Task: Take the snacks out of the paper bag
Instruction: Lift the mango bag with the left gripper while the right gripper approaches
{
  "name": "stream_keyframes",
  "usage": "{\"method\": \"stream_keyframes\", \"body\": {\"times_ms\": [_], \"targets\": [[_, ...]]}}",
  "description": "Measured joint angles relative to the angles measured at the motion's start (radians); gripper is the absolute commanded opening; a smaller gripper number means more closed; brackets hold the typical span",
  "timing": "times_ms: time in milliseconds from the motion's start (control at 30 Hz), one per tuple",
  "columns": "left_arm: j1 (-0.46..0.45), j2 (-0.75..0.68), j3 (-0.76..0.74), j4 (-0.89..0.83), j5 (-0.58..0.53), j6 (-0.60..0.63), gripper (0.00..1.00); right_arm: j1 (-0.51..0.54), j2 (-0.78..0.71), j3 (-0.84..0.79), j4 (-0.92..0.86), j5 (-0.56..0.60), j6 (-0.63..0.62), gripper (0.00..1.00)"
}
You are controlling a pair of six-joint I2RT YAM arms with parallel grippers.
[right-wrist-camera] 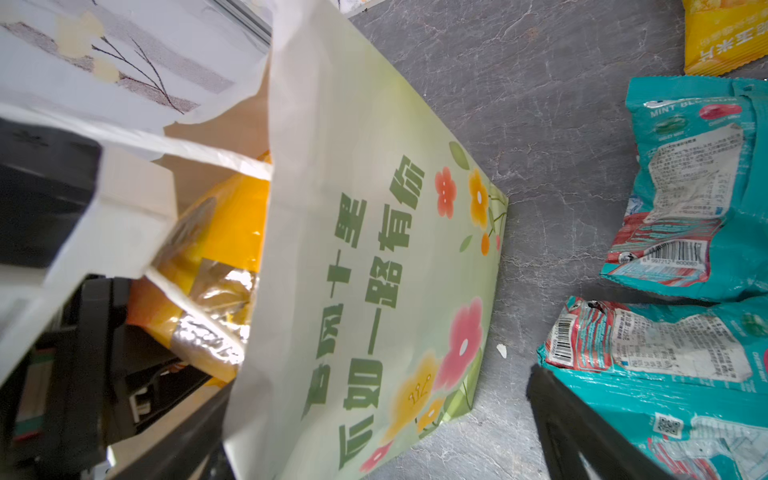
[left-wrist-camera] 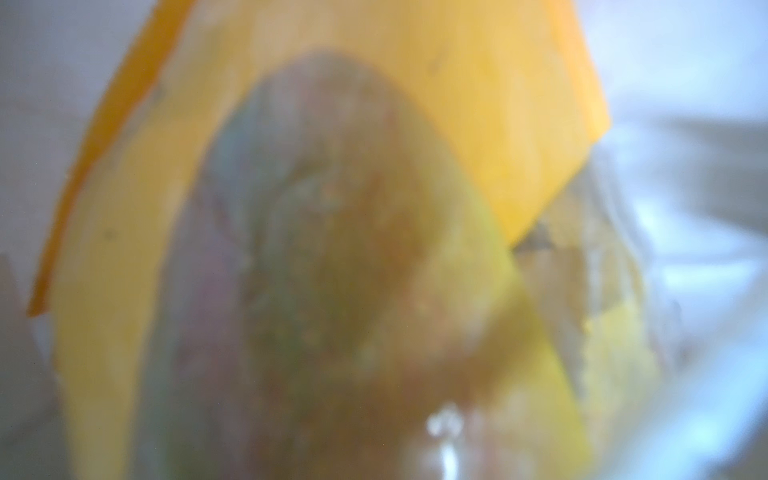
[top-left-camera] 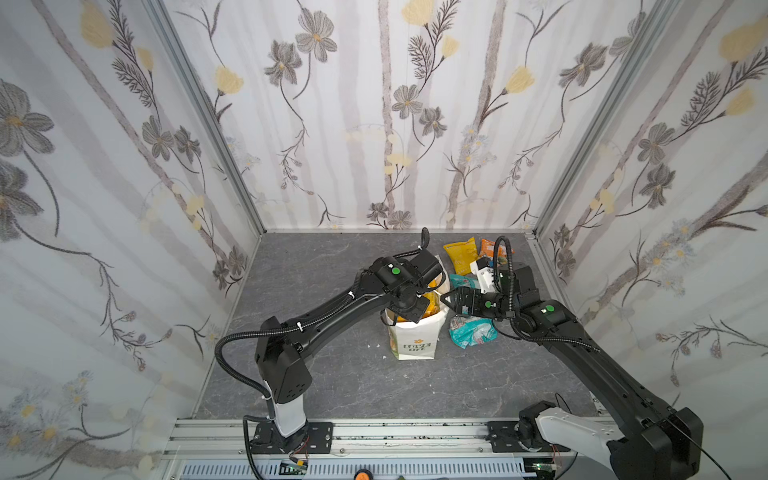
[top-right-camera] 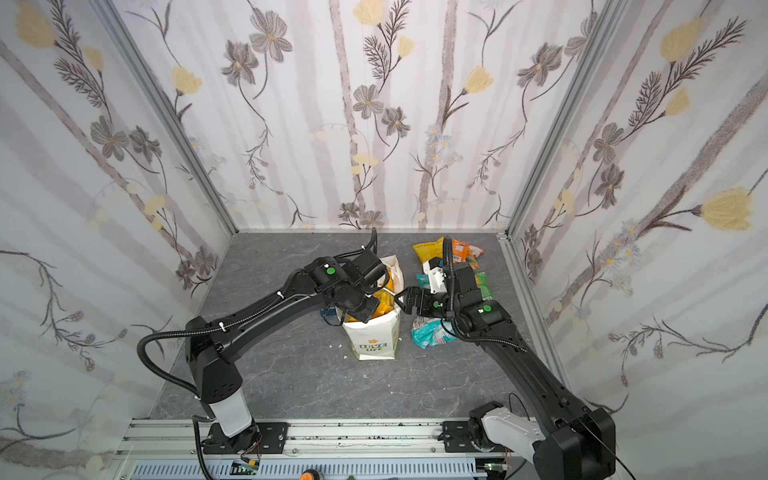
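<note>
In the upright bag [top-left-camera: 415, 347], left gripper [top-left-camera: 419, 312] looks pinched on orange packet [right-wrist-camera: 232, 216]; lift straight up slowly while right gripper [top-left-camera: 448, 301], jaws apart astride the bag wall, closes to steady it.

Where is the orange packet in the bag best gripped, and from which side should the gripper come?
Probably by the upper end of the orange packet, coming straight down through the open mouth of the bag. The bag stands upright and its paper walls enclose the packet on all sides, so only the top is free.
</note>
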Motion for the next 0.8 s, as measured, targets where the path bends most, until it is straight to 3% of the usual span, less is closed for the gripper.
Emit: {"method": "stream_keyframes", "body": {"times_ms": [400, 800], "targets": [[0.0, -0.027, 0.073, -0.021, -0.096, 0.01, 0.0, -0.005, -0.014, -0.009, 0.029, -0.015, 0.014, 0.99], [0.005, 0.052, 0.128, -0.084, -0.024, 0.04, 0.0, -0.047, -0.024, 0.094, 0.074, -0.109, 0.054, 0.98]]}}
